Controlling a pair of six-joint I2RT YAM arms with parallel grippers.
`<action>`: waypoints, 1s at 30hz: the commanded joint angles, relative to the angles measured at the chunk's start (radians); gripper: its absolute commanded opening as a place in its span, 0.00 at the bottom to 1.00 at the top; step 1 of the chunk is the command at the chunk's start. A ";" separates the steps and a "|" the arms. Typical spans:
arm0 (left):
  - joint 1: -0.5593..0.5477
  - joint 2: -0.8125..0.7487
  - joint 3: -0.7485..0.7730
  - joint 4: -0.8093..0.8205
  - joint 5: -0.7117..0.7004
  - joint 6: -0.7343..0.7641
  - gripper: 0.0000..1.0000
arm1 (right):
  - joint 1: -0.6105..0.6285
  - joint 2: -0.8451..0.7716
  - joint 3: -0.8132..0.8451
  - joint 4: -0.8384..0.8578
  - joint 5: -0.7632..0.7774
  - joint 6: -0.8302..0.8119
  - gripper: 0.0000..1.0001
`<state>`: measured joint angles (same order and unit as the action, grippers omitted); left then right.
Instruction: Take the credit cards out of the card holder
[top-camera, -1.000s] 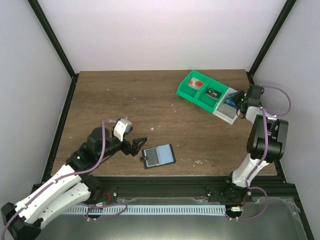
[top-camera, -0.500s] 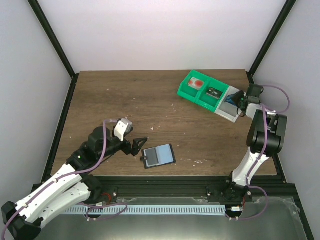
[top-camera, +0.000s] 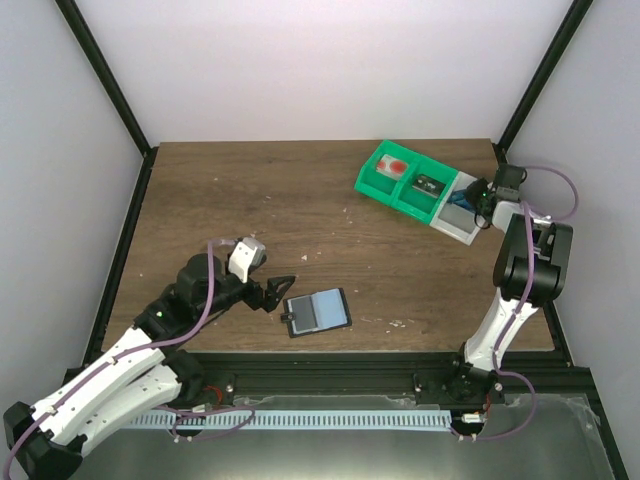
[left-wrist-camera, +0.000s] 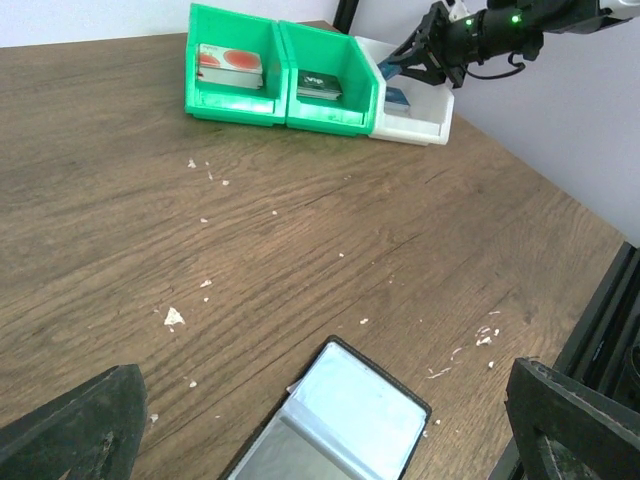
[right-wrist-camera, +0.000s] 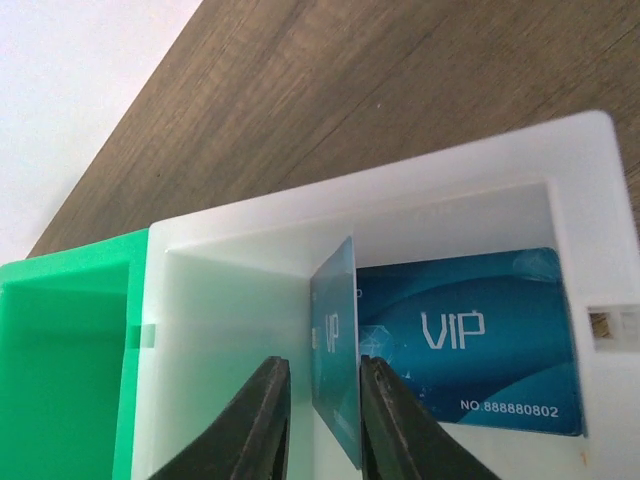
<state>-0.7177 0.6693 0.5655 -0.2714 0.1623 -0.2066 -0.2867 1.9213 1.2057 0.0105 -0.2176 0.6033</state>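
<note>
Though just beside the left pincer (top-camera: 283, 293), untouched by it: card holder (top-camera: 318, 312), flat on the brown worktop (top-camera: 250, 200), pale blue-grey face up inside a black frame. Small black tab on the short edge nearest that pincer.

Left pincer spread as wide as can be, just left of the card holder, tips pointing at the tab end. In the left wrist view, one dark finger at each lower corner, the card holder low between them, nothing gripped.

Pale flecks (left-wrist-camera: 173, 317) strewn over the wood beyond the card holder.

Well apart from the card holder, back and to its right: three small bins in a row, touching side by side. First, an end green bin (top-camera: 385, 170) with a white card marked with red spots (left-wrist-camera: 230, 65). Next, a middle green bin (top-camera: 415, 200) with a dark card (left-wrist-camera: 320, 87). Last, a white bin (top-camera: 455, 228) with a blue card (right-wrist-camera: 470, 340) lying flat, "VIP" printed on it.

Right pincer (right-wrist-camera: 322, 368) far from the card holder, tips dipped into the white bin. Fingers parted a little. Between them a second blue card (right-wrist-camera: 335, 350), standing on edge above the flat one. Close against one finger; a sliver of white bin visible between it and the other finger. Not clamped, so far as visible.
</note>
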 joint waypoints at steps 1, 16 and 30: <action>0.002 -0.004 -0.017 0.014 -0.007 -0.016 1.00 | -0.011 0.017 0.079 -0.063 0.021 0.012 0.24; -0.001 0.005 -0.013 0.011 -0.020 -0.021 0.99 | -0.007 -0.081 0.094 -0.169 0.094 0.071 0.33; -0.001 0.049 -0.008 0.009 -0.056 -0.162 0.97 | 0.103 -0.269 0.059 -0.262 -0.105 -0.009 0.32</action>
<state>-0.7189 0.7055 0.5606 -0.2710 0.1356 -0.2840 -0.2516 1.8004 1.2743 -0.2150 -0.2535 0.6296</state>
